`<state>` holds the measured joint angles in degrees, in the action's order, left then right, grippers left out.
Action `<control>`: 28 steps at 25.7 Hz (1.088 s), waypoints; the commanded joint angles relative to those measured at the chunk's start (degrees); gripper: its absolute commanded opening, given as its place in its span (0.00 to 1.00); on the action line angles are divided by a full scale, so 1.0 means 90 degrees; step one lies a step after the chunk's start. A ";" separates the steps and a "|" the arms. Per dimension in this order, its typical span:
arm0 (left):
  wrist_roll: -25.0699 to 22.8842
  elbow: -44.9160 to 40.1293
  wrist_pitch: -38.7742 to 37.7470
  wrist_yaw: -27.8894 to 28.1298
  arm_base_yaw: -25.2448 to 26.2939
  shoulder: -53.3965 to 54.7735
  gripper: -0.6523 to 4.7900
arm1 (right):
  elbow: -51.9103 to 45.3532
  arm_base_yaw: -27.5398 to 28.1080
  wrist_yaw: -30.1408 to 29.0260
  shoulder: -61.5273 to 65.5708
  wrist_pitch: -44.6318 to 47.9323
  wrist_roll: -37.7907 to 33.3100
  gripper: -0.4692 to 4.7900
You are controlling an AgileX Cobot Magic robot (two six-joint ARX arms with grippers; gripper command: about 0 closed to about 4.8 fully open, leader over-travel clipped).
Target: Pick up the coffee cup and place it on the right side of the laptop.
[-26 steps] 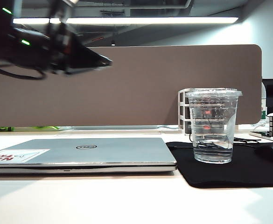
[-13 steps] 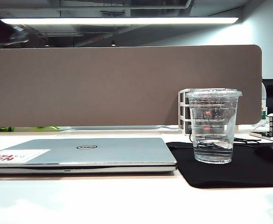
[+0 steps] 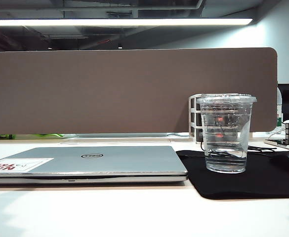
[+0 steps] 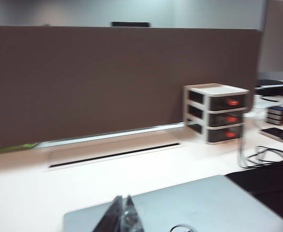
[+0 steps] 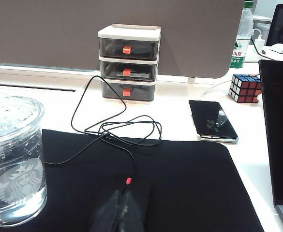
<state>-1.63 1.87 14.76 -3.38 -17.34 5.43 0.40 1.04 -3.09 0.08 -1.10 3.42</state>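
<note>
The clear, tapered plastic coffee cup (image 3: 226, 133) with its flat clear lid stands upright on the black mat (image 3: 243, 180), at about three o'clock from the slim silver-grey Dell laptop (image 3: 85, 164) in the exterior view. A narrow strip of mat shows between the two, so they are near but not touching. The laptop lies closed and flat on the white worktop (image 3: 134, 212), its white sticker with red letters (image 3: 17, 165) at the nine o'clock end of the lid.

My left fingers (image 4: 121, 216) are pressed together to a point with nothing between them, hanging over the laptop lid (image 4: 218, 203). Across the worktop from them, the small three-drawer organizer (image 4: 216, 112) with red pulls stands against the brown partition (image 4: 107, 82). The left wrist view is a little blurred.

My right fingers (image 5: 123, 212) are likewise closed tip to tip and hold nothing, low over the black mat (image 5: 180, 179). The coffee cup (image 5: 13, 159) sits on the mat just to one side of them, apart from the fingers, with clear liquid in its lower part and a round logo on its wall. A thin black cable (image 5: 117, 130) loops over the mat ahead of them. Farther on are the drawer organizer (image 5: 128, 62), a dark phone (image 5: 213, 121) lying flat, a colour-tiled puzzle cube (image 5: 245, 88) and a plastic bottle (image 5: 241, 41) with a green label.

Neither arm appears in the exterior view.
</note>
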 commanded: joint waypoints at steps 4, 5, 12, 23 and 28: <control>-0.0010 -0.0163 -0.1178 0.0168 0.0000 -0.0588 0.11 | -0.0029 0.0010 0.0019 -0.0012 0.0126 0.0005 0.09; -0.0027 -0.0163 -0.1214 0.0199 0.0002 -0.0588 0.11 | -0.0029 0.0010 0.0022 -0.0005 0.0131 0.0005 0.09; -0.0175 -0.0165 -0.1253 0.0430 0.0117 -0.0588 0.11 | -0.0029 0.0017 0.0019 -0.0012 0.0151 0.0005 0.09; 0.0153 -0.0165 -0.0896 -0.1530 0.2081 -0.0588 0.11 | -0.0029 0.0017 0.0012 -0.0012 0.0151 0.0002 0.09; 0.0185 -0.0163 -0.1008 -0.1275 0.2584 -0.0588 0.11 | -0.0029 0.0015 -0.0007 -0.0012 0.0158 -0.0007 0.09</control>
<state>-0.16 0.10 5.50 -16.43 6.02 0.12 0.40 1.21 -3.11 0.08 -0.82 3.42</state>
